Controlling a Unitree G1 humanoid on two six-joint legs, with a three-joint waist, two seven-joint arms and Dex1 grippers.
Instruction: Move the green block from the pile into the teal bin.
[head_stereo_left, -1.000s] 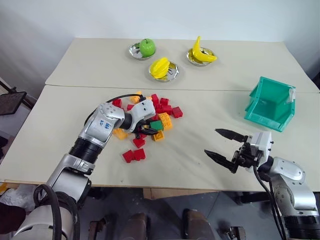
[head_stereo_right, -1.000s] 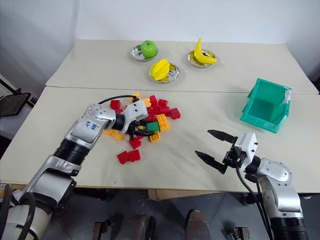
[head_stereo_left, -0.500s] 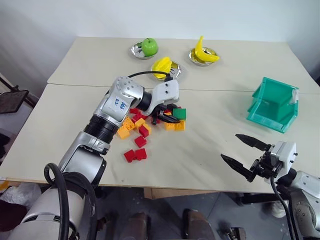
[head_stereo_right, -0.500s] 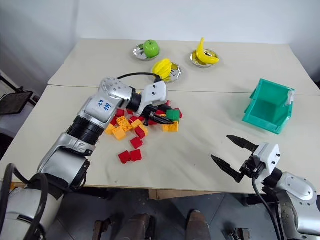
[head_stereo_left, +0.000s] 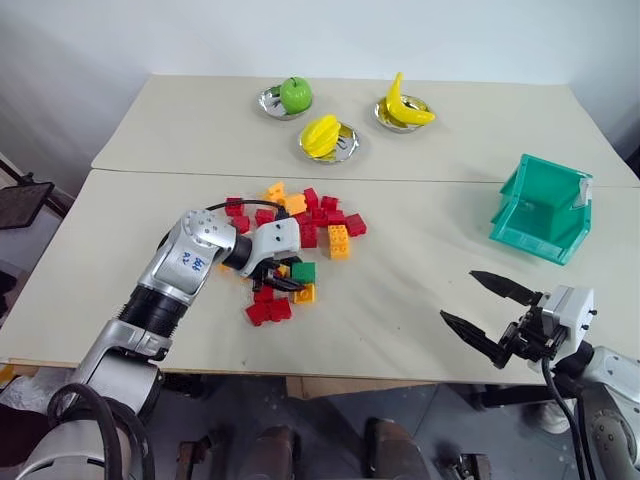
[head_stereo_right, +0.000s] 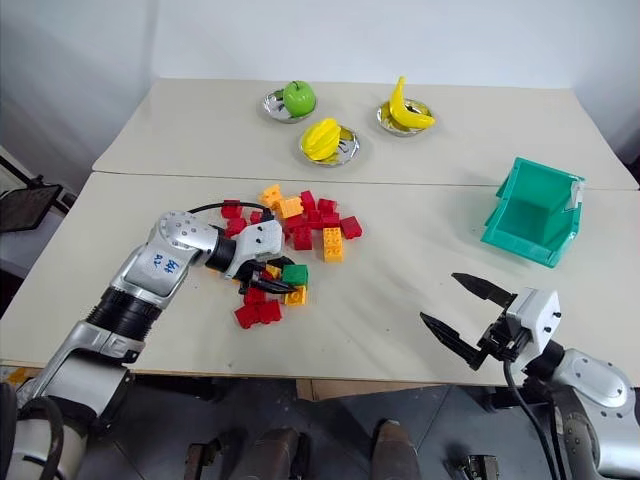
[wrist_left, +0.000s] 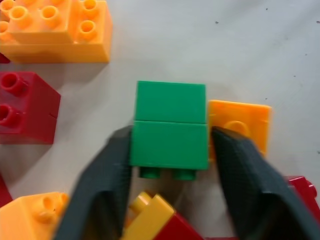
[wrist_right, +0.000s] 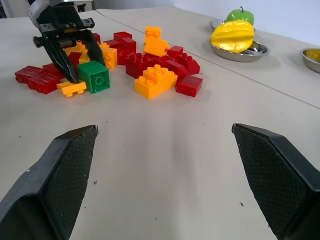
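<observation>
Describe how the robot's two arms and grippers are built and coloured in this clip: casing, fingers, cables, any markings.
Both arms have silver-grey metal casings with black ribbed joint bands. The left arm carries blue handwritten marks on its rounded forearm shell, and a black cable loops over it. Each wrist ends in a white block. The left gripper and right gripper each have two black pointed fingers with textured pads. A black cable trails beside the right arm.

The green block (head_stereo_left: 303, 271) is plain bright green; the pile (head_stereo_left: 305, 220) mixes red, orange and yellow bricks; the teal bin (head_stereo_left: 541, 208) is teal-green with a white tab; the table (head_stereo_left: 420, 270) is pale beige; both grippers' fingers (wrist_right: 65, 170) are black, cross-hatched.
</observation>
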